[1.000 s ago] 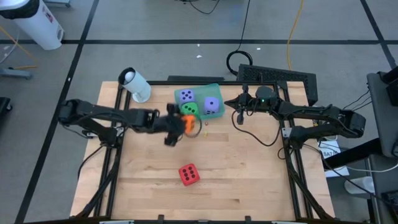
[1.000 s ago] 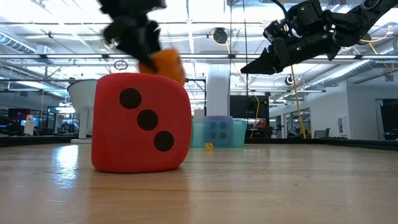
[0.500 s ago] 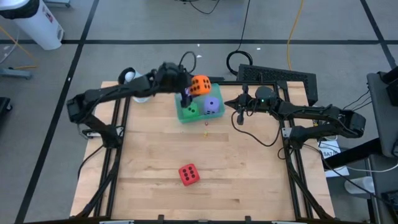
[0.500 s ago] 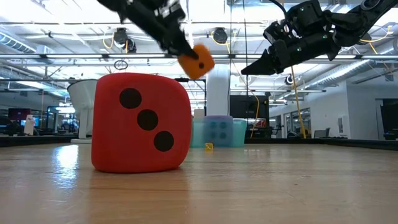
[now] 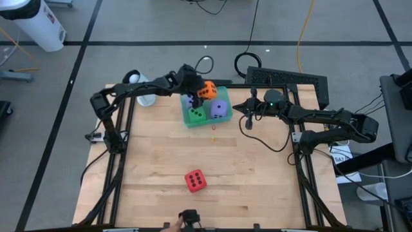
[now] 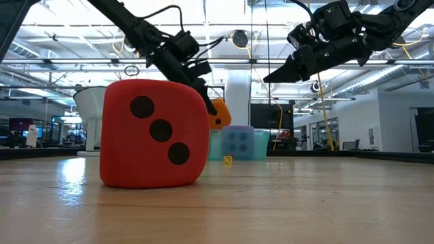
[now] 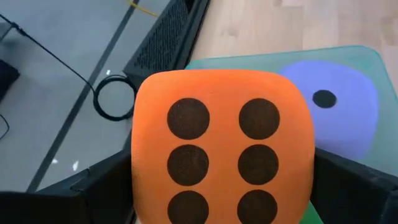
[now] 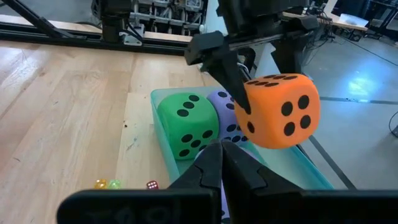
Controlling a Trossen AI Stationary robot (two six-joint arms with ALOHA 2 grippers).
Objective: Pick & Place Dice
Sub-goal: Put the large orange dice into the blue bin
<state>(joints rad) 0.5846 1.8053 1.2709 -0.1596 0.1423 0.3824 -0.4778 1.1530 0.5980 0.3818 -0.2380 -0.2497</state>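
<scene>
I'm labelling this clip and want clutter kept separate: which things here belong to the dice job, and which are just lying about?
Job:
- orange die, held in the left tool above the tray
- green die, in the tray
- purple die, in the tray
- red die, on the table
- teal tray

Lying about:
- white cylinder
- tiny dice

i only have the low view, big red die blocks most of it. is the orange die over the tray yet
Observer: Yes. From above, the soft orange cube with dark pips hangs over the far edge of the shallow teal rectangular tray, clamped in the left gripper.
Operator: whats in the tray already
Observer: A soft green die and two soft purple dice, one beside the green, the other partly hidden under the orange one.
Operator: right arm in the way?
Observer: No. The right gripper is shut and sits off the tray's right side.
</scene>
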